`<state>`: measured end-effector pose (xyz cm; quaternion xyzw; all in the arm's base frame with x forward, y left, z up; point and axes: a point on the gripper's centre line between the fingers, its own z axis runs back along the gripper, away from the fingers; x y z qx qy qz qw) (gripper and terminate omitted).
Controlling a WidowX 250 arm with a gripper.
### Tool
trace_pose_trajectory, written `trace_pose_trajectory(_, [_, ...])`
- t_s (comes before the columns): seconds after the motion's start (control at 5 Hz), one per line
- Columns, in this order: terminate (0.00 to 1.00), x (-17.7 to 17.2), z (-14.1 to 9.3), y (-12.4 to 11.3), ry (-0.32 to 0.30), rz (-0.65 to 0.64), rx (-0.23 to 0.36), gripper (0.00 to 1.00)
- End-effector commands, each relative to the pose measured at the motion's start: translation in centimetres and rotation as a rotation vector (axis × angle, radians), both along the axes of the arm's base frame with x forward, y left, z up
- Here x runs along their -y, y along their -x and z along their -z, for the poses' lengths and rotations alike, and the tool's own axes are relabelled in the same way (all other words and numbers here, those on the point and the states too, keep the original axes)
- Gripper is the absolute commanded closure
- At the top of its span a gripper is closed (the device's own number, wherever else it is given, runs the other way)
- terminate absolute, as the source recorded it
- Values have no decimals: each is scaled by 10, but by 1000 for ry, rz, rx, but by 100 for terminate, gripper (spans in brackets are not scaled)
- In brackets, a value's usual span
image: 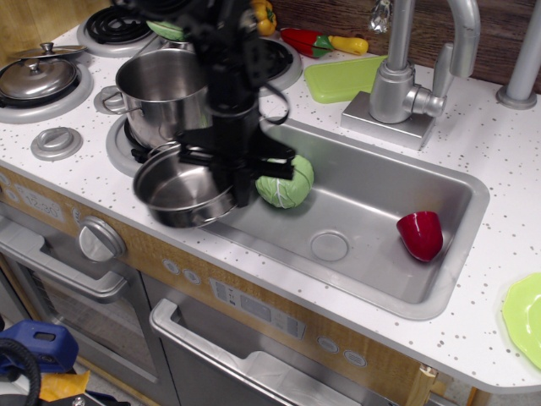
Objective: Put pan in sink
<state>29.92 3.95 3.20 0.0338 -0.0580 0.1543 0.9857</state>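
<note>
- The white speckled countertop (473,321) runs across a toy-like kitchen unit with a dark wood wall behind it and oven doors with grey handles below the front edge
- A chrome faucet (406,76) stands on its base at the back rim of the sink (461,199), and a second grey post rises at the far right
- A flat green cutting board (342,78) lies beside the faucet base – behind it rest a red and yellow pepper-like toy
- The sink is a brushed-steel basin with a round drain (330,246) near its middle; inside it sit a green cabbage (287,182) at the near-left end and a red pepper (420,234) at the right end, well apart
- My gripper (230,188) hangs over the left rim of the sink, its black fingers closed on the right rim of the pan (180,188)
- The pan is tilted, lifted off the counter, just left of the sink and not yet in it; it looks empty
- The tall stockpot (161,93) stands on a burner right behind the pan – its inside is hidden from this angle
- A small lidded pot (35,76) sits on the far-left burner
- A light green plate (526,317) peeks in at the right edge
</note>
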Motion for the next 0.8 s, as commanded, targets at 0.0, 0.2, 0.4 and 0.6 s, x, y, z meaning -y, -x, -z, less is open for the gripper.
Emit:
trace_pose_trajectory(0.0, [0, 31, -27, -32, -27, 17, 77, 100])
trace_pose_trajectory(0.2, [0, 51, -7, -49, -1, 41, 133, 100])
trace_pose_trajectory(0.4, [0, 61, 14, -51, 17, 50, 180, 100])
trace_pose_trajectory(0.6, [0, 69, 24, -48, 20, 61, 215, 0])
